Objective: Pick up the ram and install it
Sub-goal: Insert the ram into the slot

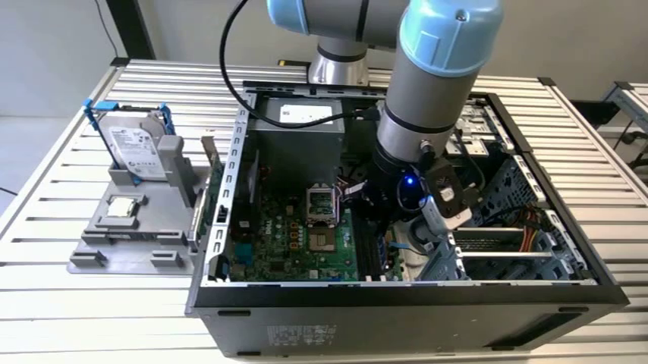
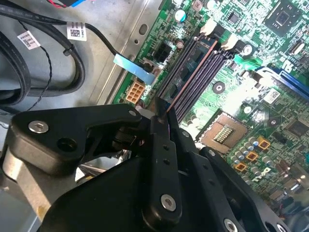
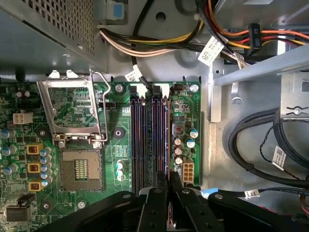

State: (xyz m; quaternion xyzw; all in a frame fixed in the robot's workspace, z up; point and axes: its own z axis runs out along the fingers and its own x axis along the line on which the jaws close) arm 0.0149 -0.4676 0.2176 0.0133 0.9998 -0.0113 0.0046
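the hand (image 2: pixel 163 112) is inside the open computer case (image 1: pixel 405 292), its black fingers (image 3: pixel 159 205) pressed together on the ram (image 2: pixel 190 72), which they pinch edge-on. the ram stands in line with the memory slots (image 3: pixel 149 137) on the green motherboard (image 3: pixel 72 145), running ahead from the fingertips into one slot. the open processor socket (image 3: pixel 79 169) lies just beside the slots.

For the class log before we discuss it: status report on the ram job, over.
Gripper shut on the ram, inside the case. Ram edge-on over the memory slots, seating unclear. Nothing between it and the slots.
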